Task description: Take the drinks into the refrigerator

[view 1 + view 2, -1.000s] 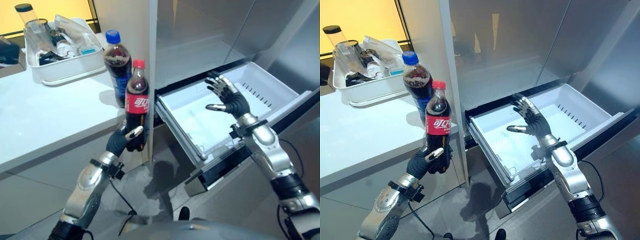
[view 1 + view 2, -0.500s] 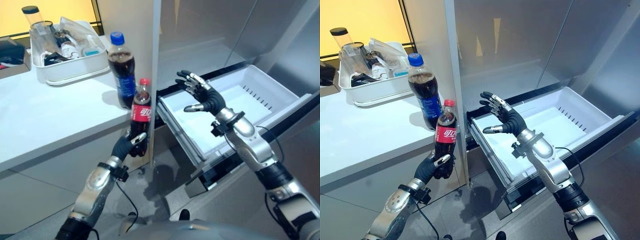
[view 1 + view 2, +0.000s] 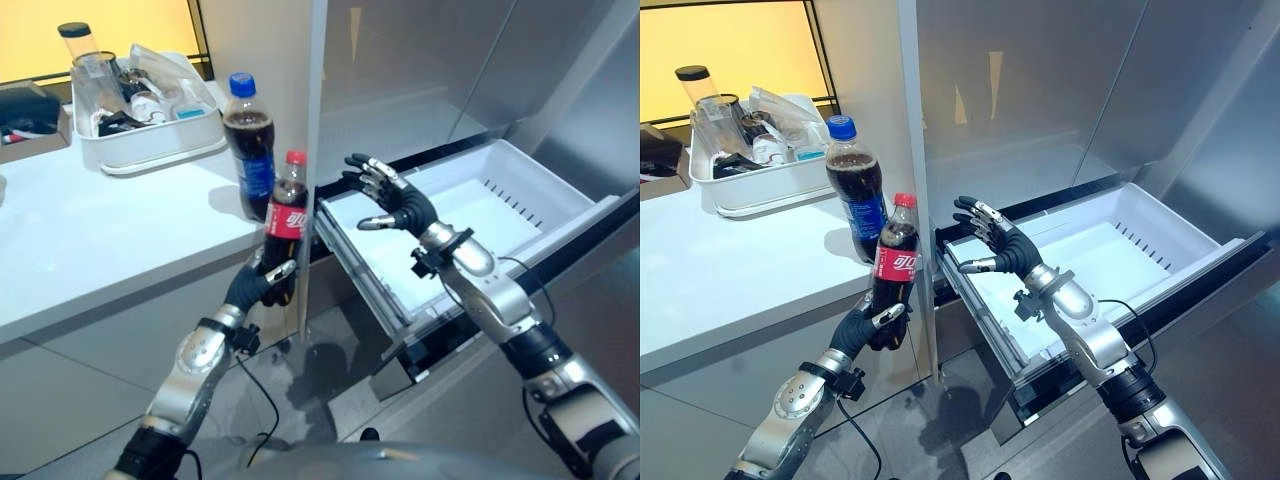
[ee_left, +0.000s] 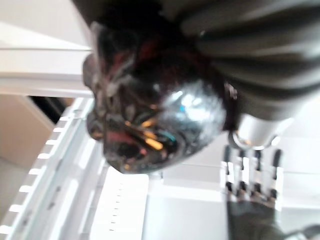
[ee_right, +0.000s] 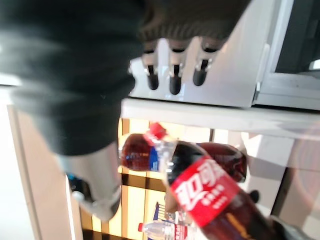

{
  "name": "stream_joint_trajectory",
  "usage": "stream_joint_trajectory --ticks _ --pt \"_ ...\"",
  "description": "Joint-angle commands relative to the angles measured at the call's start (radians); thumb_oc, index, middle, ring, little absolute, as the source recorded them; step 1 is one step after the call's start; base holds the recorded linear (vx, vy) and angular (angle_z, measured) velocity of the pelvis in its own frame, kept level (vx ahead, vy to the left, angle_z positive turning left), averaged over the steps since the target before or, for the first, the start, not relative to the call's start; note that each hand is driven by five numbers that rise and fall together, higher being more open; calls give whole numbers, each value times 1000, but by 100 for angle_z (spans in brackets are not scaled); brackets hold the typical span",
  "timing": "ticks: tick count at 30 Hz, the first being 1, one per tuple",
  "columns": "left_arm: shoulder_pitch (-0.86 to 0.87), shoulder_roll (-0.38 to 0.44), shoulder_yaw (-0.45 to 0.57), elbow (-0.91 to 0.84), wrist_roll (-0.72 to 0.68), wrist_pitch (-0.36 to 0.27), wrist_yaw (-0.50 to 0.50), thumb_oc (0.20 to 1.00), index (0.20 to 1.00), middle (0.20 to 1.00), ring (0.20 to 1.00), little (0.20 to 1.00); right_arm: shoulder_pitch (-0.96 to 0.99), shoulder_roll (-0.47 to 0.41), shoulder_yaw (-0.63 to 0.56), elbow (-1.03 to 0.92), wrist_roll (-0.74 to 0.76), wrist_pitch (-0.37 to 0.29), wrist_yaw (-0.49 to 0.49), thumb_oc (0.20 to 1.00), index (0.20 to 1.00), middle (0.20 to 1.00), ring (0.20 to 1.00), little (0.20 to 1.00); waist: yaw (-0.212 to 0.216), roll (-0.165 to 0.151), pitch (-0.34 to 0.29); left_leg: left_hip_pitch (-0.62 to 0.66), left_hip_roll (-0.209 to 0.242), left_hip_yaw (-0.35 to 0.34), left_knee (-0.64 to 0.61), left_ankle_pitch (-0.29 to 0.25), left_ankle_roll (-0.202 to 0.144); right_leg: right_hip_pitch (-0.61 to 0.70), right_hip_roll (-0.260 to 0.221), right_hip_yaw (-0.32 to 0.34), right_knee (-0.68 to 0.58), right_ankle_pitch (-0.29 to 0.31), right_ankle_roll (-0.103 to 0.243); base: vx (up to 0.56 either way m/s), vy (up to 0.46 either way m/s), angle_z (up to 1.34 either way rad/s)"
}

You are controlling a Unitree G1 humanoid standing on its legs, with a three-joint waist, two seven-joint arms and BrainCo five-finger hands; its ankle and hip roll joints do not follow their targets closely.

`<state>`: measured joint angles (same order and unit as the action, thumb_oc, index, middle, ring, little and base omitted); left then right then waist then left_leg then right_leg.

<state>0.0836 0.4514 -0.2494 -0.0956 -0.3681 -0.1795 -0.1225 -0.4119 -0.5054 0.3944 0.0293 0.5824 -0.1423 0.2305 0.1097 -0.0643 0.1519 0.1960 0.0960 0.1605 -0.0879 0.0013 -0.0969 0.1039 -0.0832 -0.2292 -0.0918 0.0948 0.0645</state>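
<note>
My left hand (image 3: 255,286) is shut on the lower part of a small red-capped cola bottle (image 3: 285,218), holding it upright beside the counter's front corner, left of the open white fridge drawer (image 3: 520,170). The bottle's base (image 4: 150,115) sits in the left wrist view; its red label (image 5: 207,192) shows in the right wrist view. My right hand (image 3: 395,200) is open with fingers spread, hovering over the drawer's back left corner, a short gap from the bottle. A larger blue-capped cola bottle (image 3: 250,145) stands on the white counter (image 3: 100,240).
A white tub (image 3: 150,145) of kitchen items and a clear jar (image 3: 85,55) stand at the counter's back. The steel fridge door (image 3: 420,60) rises behind the drawer. A grey floor (image 3: 330,370) lies below.
My right hand has swung left from the drawer's middle toward the red-capped bottle. The left hand has lowered the bottle a little and then held it. The view has shifted slightly.
</note>
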Motion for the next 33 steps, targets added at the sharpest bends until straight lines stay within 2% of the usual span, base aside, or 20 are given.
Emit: stream_joint_trajectory --ticks 1,6,12,17,19,26,29,33 --pt "-108 -2 68 -225 -67 -184 -13 200 200 200 200 200 -68 7 -47 37 -6 -45 -28 1000 1000 1000 1000 1000 21 -7 -18 -20 -53 -47 1 -69 56 41 -16 -62 51 -55 53 0 0 0" --pt "-100 25 89 -275 -47 -198 -19 200 200 200 200 200 -57 2 -53 32 -3 -43 -17 1000 1000 1000 1000 1000 25 -7 -18 -17 -54 -49 1 -70 55 44 -17 -66 52 -56 53 0 0 0" --pt "-102 31 76 -244 -28 -205 -17 200 200 200 200 200 -66 -4 -33 20 42 -33 11 1000 1000 1000 1000 1000 25 -7 -20 -13 -53 -49 1 -72 53 50 -18 -68 52 -57 51 0 0 0" --pt "-130 30 16 -145 23 -206 -17 200 200 200 200 200 -95 24 15 21 162 -11 58 1000 1000 1000 1000 1000 23 -8 -21 -10 -52 -46 1 -70 52 52 -17 -67 52 -59 51 0 0 0" --pt "-169 35 -39 -66 66 -203 -18 200 200 200 200 200 -155 30 90 9 219 19 104 1000 1000 1000 1000 1000 20 -9 -23 -8 -51 -45 1 -68 51 52 -15 -64 53 -60 50 0 0 0" --pt "-220 49 -88 5 119 -205 -1 200 200 200 200 200 -257 44 172 -19 246 25 129 1000 1000 1000 1000 1000 14 -6 -26 -5 -51 -38 1 -68 50 49 -13 -56 53 -59 49 0 0 0" --pt "-254 40 -106 34 151 -206 27 200 200 200 200 200 -286 98 192 -21 244 21 118 1000 1000 1000 1000 1000 13 -4 -28 -4 -50 -37 1 -69 51 47 -13 -53 54 -58 49 0 0 0" --pt "-278 40 -121 43 171 -208 40 200 200 200 200 200 -313 128 212 -9 228 28 115 1000 1000 1000 1000 1000 12 -3 -28 -4 -50 -37 1 -70 52 48 -14 -54 54 -59 49 0 0 0"
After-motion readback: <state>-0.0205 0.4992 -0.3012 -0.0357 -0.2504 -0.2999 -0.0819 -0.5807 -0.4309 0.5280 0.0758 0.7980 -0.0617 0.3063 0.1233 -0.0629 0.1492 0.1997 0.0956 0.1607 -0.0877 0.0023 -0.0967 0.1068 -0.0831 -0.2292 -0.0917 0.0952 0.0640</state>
